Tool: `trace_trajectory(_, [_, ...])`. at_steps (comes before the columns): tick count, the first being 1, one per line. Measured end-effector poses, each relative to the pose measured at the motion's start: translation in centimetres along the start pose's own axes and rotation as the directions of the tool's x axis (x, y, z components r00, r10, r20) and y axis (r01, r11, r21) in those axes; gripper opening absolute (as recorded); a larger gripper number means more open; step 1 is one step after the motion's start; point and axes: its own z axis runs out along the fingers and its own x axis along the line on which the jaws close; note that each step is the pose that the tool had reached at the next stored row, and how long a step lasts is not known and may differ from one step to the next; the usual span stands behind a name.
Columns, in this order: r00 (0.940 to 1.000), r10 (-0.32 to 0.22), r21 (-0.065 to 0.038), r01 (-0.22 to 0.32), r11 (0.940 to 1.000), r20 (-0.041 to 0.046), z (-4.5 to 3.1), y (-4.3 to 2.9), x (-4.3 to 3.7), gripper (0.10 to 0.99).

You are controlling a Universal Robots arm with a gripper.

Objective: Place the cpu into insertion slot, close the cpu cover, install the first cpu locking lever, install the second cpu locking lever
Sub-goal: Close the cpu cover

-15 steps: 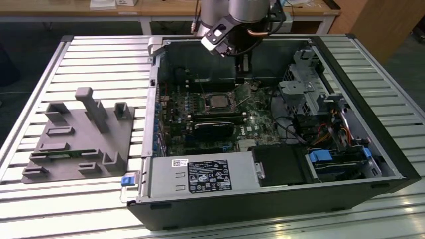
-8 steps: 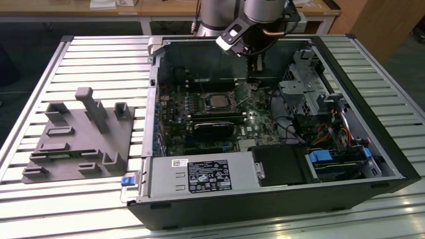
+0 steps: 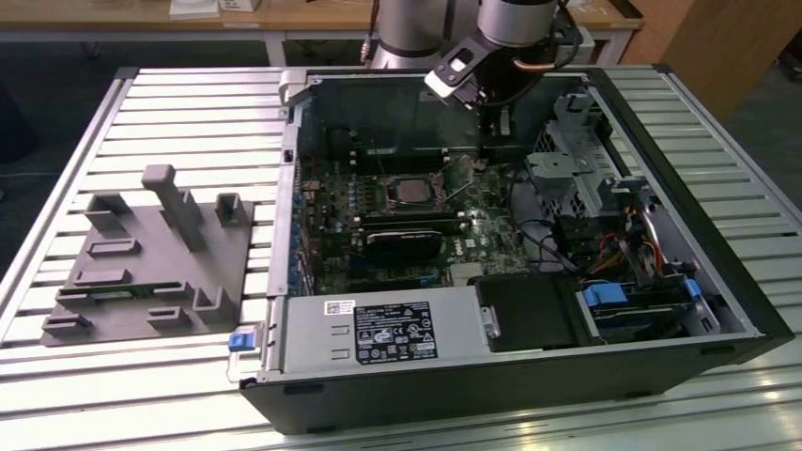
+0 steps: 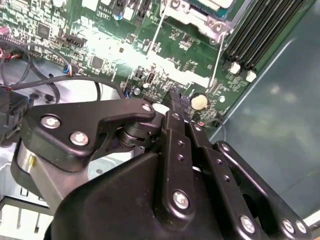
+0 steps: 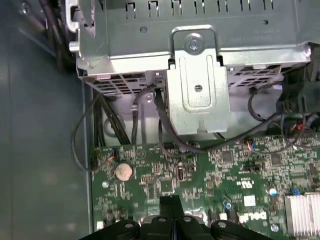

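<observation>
In the exterior view we've got the open computer case [image 3: 701,282] sitting on the slatted table [image 3: 188,103], with a grey fixture block [image 3: 150,258] near the table's edge on the exterior view's left. The cpu [image 3: 411,191] sits in its socket on the motherboard [image 3: 489,235], roughly mid-case. The gripper [image 3: 491,141] hangs inside the case close to its far wall, just beyond the socket and not touching the chip.

The second wrist view gives us what the exterior one can't. The fingers [image 4: 175,107] are pressed together into one dark bar with nothing between them, hovering over the board next to a coin battery [image 4: 199,101]. Up by the socket we see the cpu cover [image 4: 200,17] as a silvery frame edge, and two thin wire levers [image 4: 156,35] slanting loose beside it. We can't tell whether the cover is fully down.

The first wrist view looks the other way: same closed fingertips [image 5: 171,202], same battery, plus a metal drive cage [image 5: 197,80] with cables trailing under it.
</observation>
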Motion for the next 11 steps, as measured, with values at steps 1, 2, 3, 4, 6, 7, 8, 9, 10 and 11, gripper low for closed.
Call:
trace_trajectory(1, [1.0,0.0,0.001,0.0,1.0,0.0002,0.14,0.14,0.01,0.106])
trace_trajectory(2, [1.0,0.0,0.003,0.0,1.0,0.0002,0.31,0.27,0.02,0.106])
trace_trajectory(3, [1.0,0.0,0.004,0.0,1.0,0.0003,0.49,0.37,0.03,0.106])
trace_trajectory(4, [1.0,0.0,0.006,0.0,1.0,0.0005,0.67,0.45,0.04,0.106])
trace_trajectory(6, [1.0,0.0,0.008,0.0,1.0,0.0006,1.06,0.56,0.04,0.106])
trace_trajectory(7, [1.0,0.0,0.009,0.0,1.0,0.0007,1.24,0.6,0.04,0.106])
trace_trajectory(8, [1.0,0.0,0.011,0.0,0.9999,0.0009,1.42,0.62,0.04,0.106])
trace_trajectory(9, [1.0,0.0,0.012,0.0,0.9999,0.0011,1.6,0.65,0.04,0.106])
trace_trajectory(10, [1.0,0.0,0.013,0.0,0.9999,0.0012,1.78,0.66,0.04,0.106])
trace_trajectory(11, [1.0,0.0,0.014,0.0,0.9999,0.0013,1.97,0.67,0.04,0.106])
